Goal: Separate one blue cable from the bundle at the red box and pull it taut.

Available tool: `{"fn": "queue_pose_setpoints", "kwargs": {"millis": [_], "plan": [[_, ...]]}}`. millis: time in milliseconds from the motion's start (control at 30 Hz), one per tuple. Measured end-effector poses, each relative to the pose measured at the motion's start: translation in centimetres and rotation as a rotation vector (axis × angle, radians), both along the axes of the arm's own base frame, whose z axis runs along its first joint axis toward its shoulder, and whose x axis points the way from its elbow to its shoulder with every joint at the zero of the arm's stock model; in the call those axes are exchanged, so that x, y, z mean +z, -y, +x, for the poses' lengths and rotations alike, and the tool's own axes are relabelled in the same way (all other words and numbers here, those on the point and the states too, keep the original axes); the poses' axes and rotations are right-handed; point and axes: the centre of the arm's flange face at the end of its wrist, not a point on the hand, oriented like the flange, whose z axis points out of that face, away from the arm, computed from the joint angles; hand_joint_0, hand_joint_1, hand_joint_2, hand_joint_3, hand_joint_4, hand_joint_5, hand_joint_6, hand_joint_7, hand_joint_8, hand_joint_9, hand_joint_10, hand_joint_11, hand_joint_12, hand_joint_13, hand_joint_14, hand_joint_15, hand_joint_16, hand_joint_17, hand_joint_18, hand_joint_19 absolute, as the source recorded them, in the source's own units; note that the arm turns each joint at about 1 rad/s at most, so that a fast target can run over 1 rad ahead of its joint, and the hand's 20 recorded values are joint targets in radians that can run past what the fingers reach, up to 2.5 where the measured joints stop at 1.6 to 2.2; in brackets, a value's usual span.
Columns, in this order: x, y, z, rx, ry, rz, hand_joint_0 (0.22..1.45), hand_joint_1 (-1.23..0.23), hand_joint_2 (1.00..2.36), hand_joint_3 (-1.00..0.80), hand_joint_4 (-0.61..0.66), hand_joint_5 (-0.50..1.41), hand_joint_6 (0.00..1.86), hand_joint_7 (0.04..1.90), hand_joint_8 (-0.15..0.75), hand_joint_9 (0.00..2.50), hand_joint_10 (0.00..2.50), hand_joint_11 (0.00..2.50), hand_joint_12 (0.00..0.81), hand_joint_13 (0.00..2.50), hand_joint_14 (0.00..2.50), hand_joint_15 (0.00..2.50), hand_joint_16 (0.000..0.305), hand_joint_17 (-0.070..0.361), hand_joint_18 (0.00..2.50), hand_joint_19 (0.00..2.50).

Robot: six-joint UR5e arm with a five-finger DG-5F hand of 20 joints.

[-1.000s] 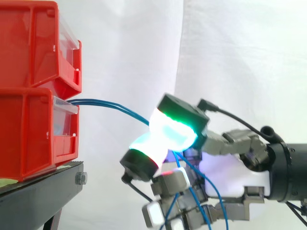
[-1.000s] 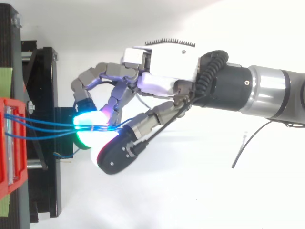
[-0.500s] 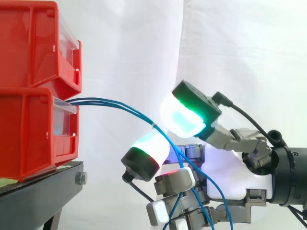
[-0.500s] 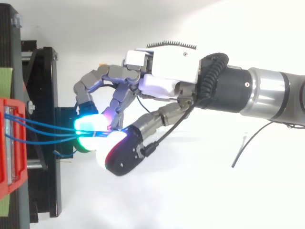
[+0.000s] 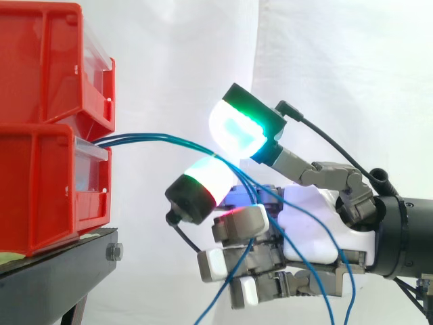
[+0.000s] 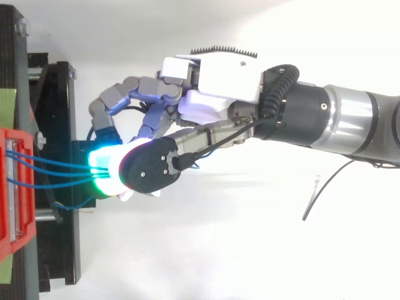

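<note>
Pads (image 5: 233,128) spread apart since the pinch; robot hand (image 5: 308,227) wide, blue cables (image 5: 152,138) loose between, centre frame. None separated or taut yet.

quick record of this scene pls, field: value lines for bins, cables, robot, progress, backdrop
bins: two red bins stacked on a black stand, at the side view's left
cables: several blue cables leave the lower bin's front, arc right, then drop through the hand
robot: hand open, its glowing pads apart with the cables passing between them
progress: cables bunched and sagging, none separated or taut
backdrop: white curtain
</note>
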Motion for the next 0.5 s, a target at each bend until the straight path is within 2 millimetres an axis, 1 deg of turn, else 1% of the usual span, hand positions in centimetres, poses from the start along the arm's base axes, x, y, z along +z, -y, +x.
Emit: {"fn": "queue_pose_setpoints", "kwargs": {"millis": [133, 167, 233, 367, 400, 500], "plan": [[0.28, 0.03, 0.21, 0.001, 0.024, 0.011, 0.64, -0.76, 1.01, -0.38, 0.02, -0.16, 0.83, 1.31, 0.314, 1.17, 0.03, 1.30, 0.406, 0.97, 0.03, 0.69, 0.053, 0.118, 0.88, 0.85], [0.33, 0.03, 0.25, 0.001, 0.029, 0.012, 0.66, -0.81, 1.01, -0.36, 0.01, -0.16, 0.83, 1.31, 0.318, 1.16, 0.03, 1.29, 0.404, 0.97, 0.03, 0.69, 0.053, 0.118, 0.88, 0.84], [0.43, 0.01, 0.32, 0.002, 0.037, 0.014, 0.67, -0.83, 1.01, -0.34, 0.00, -0.17, 0.84, 1.30, 0.314, 1.15, 0.03, 1.28, 0.400, 0.96, 0.03, 0.69, 0.052, 0.118, 0.88, 0.83], [0.49, -0.01, 0.37, 0.003, 0.042, 0.015, 0.74, -0.88, 1.01, -0.40, -0.07, -0.18, 0.86, 1.31, 0.311, 1.13, 0.03, 1.28, 0.390, 0.96, 0.03, 0.69, 0.052, 0.117, 0.87, 0.80], [0.50, -0.01, 0.37, 0.003, 0.043, 0.015, 0.76, -0.89, 1.01, -0.44, -0.07, -0.18, 0.86, 1.35, 0.301, 1.13, 0.03, 1.29, 0.389, 0.96, 0.03, 0.68, 0.051, 0.115, 0.86, 0.79], [0.50, -0.01, 0.38, 0.004, 0.044, 0.016, 0.80, -0.91, 1.00, -0.50, -0.09, -0.19, 0.87, 1.32, 0.300, 1.12, 0.03, 1.28, 0.384, 0.96, 0.03, 0.68, 0.050, 0.113, 0.85, 0.78]]}}
